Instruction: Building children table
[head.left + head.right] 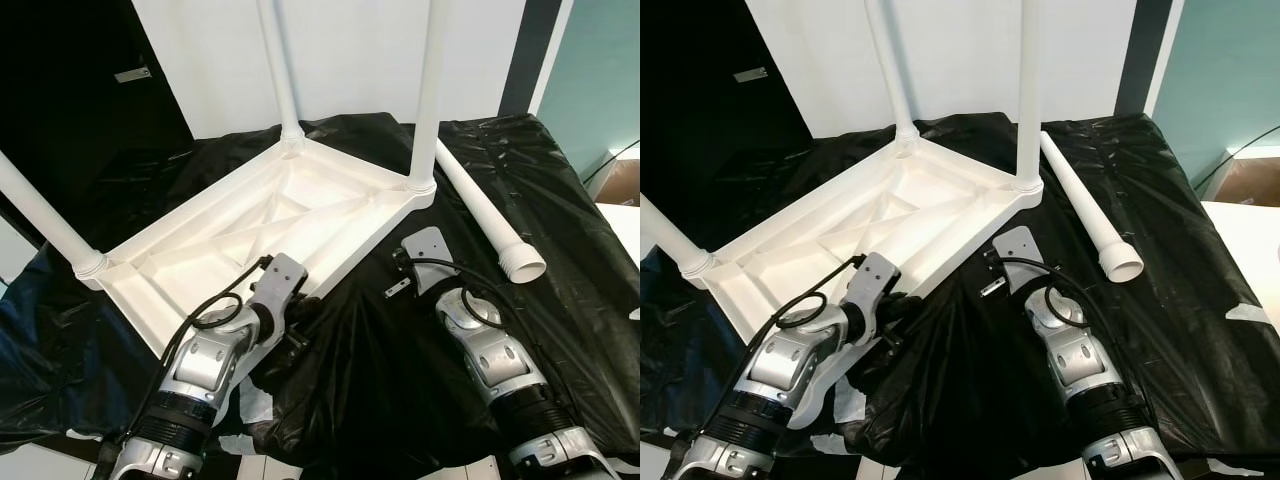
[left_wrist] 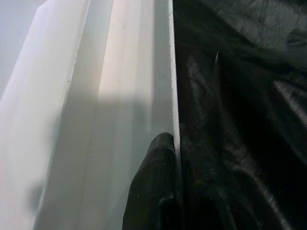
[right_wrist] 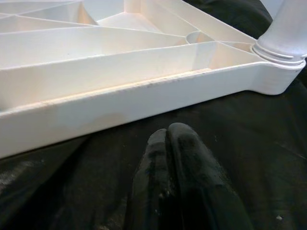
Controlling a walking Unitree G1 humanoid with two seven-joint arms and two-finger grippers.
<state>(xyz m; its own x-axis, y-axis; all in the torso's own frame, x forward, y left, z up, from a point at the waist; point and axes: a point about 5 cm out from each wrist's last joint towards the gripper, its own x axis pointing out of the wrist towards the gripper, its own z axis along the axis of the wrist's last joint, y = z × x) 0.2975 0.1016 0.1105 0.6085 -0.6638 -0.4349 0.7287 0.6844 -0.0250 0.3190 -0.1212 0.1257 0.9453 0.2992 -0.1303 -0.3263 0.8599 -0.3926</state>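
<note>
A white plastic children's table (image 1: 300, 215) lies upside down on a black plastic sheet (image 1: 400, 380). Three white legs stand up from its corners: at the left (image 1: 40, 215), at the back (image 1: 280, 70) and at the right (image 1: 432, 90). One loose leg (image 1: 480, 205) lies on the sheet to the right of the table. My left gripper (image 2: 175, 143) is at the table's near rim, shut on that thin edge. My right gripper (image 3: 167, 132) is shut with nothing in it. It hovers over the sheet just short of the table's near side wall, close to the right corner.
The sheet covers a raised work surface whose front edge is close to me, with white scraps (image 1: 250, 400) by my left arm. A dark door (image 1: 80, 90) stands at the back left and a cardboard box (image 1: 620, 180) at the far right.
</note>
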